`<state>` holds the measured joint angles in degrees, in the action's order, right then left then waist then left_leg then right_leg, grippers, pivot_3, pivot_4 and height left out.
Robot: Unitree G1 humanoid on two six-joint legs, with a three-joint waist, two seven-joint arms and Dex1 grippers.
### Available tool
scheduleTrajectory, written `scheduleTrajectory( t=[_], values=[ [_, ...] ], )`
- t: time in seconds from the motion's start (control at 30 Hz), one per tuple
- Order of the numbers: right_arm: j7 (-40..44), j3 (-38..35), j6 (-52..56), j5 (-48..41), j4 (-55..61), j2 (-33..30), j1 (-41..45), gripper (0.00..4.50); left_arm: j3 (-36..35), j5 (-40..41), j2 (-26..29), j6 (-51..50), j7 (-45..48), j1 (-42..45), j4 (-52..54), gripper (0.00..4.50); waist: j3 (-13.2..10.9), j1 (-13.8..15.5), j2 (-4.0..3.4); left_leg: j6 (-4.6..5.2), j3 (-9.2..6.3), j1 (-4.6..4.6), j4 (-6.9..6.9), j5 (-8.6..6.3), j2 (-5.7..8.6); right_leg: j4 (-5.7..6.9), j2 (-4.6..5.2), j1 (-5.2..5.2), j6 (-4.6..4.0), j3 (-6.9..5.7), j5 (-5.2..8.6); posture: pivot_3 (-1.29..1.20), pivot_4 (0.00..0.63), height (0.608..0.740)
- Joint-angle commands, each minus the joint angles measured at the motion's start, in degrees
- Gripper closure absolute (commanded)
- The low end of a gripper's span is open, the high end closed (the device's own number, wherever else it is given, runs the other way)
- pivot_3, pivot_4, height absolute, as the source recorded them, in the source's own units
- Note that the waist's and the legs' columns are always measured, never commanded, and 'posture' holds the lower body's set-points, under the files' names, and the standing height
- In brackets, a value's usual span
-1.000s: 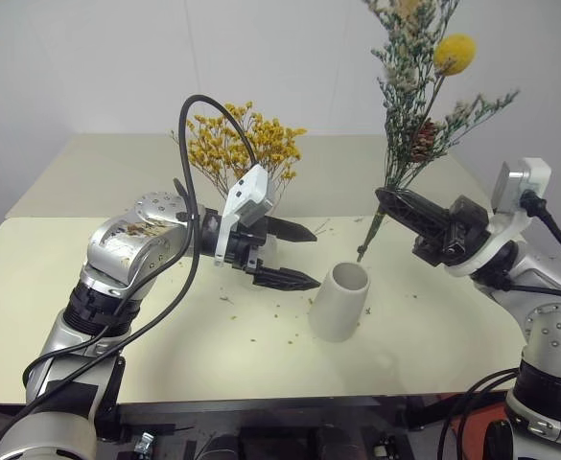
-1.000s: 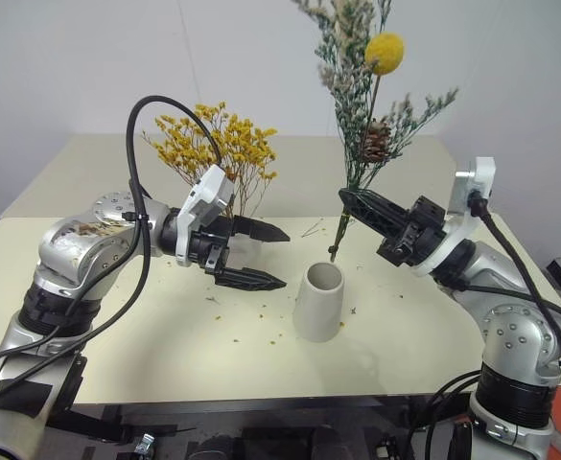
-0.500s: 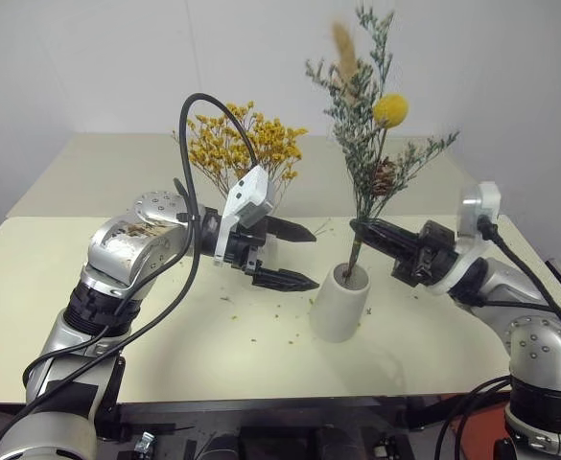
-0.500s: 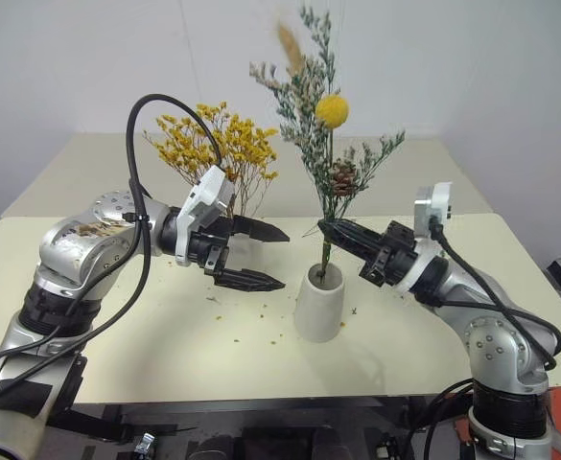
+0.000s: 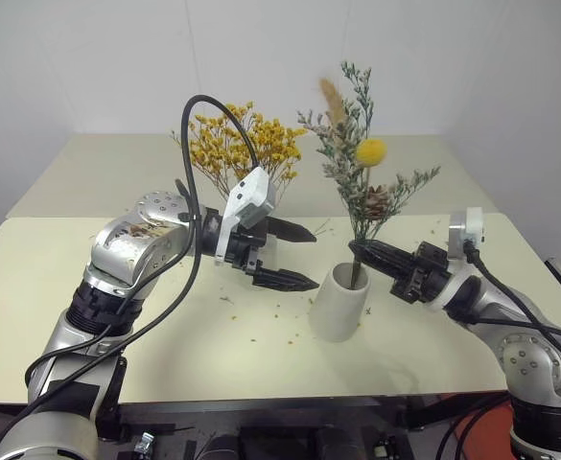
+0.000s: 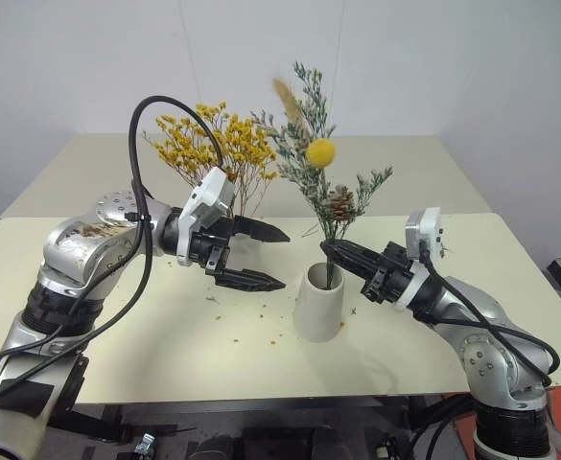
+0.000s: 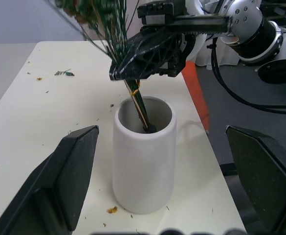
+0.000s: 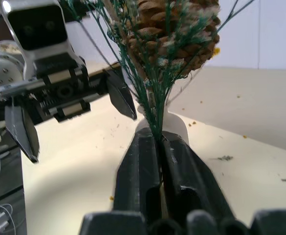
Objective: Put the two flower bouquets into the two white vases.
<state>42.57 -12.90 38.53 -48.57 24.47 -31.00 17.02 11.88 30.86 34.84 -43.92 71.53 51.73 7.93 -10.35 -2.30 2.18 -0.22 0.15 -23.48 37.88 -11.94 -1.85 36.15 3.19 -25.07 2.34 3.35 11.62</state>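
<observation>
Even, soft overhead light fills the head views — the cream table [image 5: 165,316] reads bright, the wall behind pale and flat. The white cylinder vase [image 5: 339,303] throws a faint shadow toward the lower right. Small highlights glint on the metal arm housings at left. In the right wrist view the pine cone [image 8: 174,29] at top and nearby fingers [image 8: 143,171] sit slightly soft — the background is crisper.
</observation>
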Motion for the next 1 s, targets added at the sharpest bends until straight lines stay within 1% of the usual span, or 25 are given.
scheduleTrajectory(
  t=[0.03, 0.17, 0.3, 0.33, 0.57, 0.7, 0.9, 1.0],
  values=[
    [1.09, -0.56, -1.49, -1.10, 2.81, -1.05, -0.19, 2.74, -0.43, 0.03, -0.06, 1.13, 0.40, 1.53, 0.41, 0.00, 0.00, 0.01, 0.00, 0.00, 0.00, 0.00, 0.00, 0.00, 0.00, 0.00, 0.00, 0.00, 0.00, 0.00, 0.00, 0.00, 0.150, 0.740],
    [1.81, -0.71, -1.58, -1.07, 3.38, -1.68, -0.98, 1.47, -0.52, 0.06, -0.04, 1.07, 0.34, 1.49, 0.64, 0.00, 0.00, 0.06, 0.00, 0.00, 0.00, -0.02, 0.00, 0.00, 0.01, -0.01, 0.00, 0.00, 0.00, 0.00, 0.00, 0.00, 0.150, 0.740],
    [2.56, -1.36, -2.13, -0.89, 3.89, -2.74, -2.16, 0.11, -0.63, -0.02, 0.01, 1.19, 0.27, 1.50, 0.55, 0.00, 0.00, 0.05, 0.00, 0.00, 0.00, 0.00, 0.00, 0.00, 0.00, 0.00, 0.00, 0.01, 0.00, 0.00, 0.00, 0.00, 0.150, 0.740],
    [3.18, -1.74, -2.29, -0.99, 3.92, -3.28, -2.67, 0.05, -0.71, -0.05, 0.03, 1.25, 0.23, 1.50, 0.47, 0.00, 0.00, 0.05, 0.00, 0.00, 0.00, 0.00, 0.00, 0.00, 0.00, 0.00, 0.00, 0.01, 0.00, 0.00, 0.00, 0.00, 0.150, 0.740],
    [7.01, -5.82, -3.83, -1.30, 3.23, -7.12, -6.38, 0.05, -1.54, 0.12, 0.60, 1.18, -0.21, 0.97, 1.08, 0.00, 0.00, 0.18, 0.00, 0.00, 0.00, 0.02, 0.00, 0.00, 0.01, 0.00, 0.00, 0.02, 0.01, 0.01, 0.01, 0.00, 0.150, 0.740],
    [8.36, -8.56, -4.66, -0.96, 2.20, -9.12, -7.43, 0.05, -3.42, 1.44, 2.80, -0.07, -0.15, -0.55, 2.83, 0.00, 0.00, 0.01, 0.00, 0.00, 0.00, 0.05, 0.00, 0.00, 0.00, 0.00, -0.01, 0.04, 0.01, 0.02, 0.01, 0.00, 0.150, 0.740],
    [10.54, -11.61, -5.28, -0.35, 0.14, -12.66, -8.41, 0.05, -11.61, 4.61, 6.41, 2.32, -1.09, -9.23, 6.68, 0.00, 0.00, -0.09, 0.00, 0.00, 0.03, 0.10, 0.00, 0.00, -0.01, 0.01, -0.01, 0.06, 0.01, 0.04, 0.01, 0.00, 0.150, 0.740],
    [11.89, -12.18, -5.55, 0.21, -1.00, -14.36, -8.47, 0.05, -15.48, 3.83, 9.15, 4.66, -1.65, -14.95, 7.45, 0.00, 0.00, -0.06, 0.00, 0.00, 0.04, 0.15, 0.00, 0.00, -0.01, 0.01, -0.01, 0.09, 0.01, 0.05, 0.01, 0.00, 0.150, 0.740]
  ],
)
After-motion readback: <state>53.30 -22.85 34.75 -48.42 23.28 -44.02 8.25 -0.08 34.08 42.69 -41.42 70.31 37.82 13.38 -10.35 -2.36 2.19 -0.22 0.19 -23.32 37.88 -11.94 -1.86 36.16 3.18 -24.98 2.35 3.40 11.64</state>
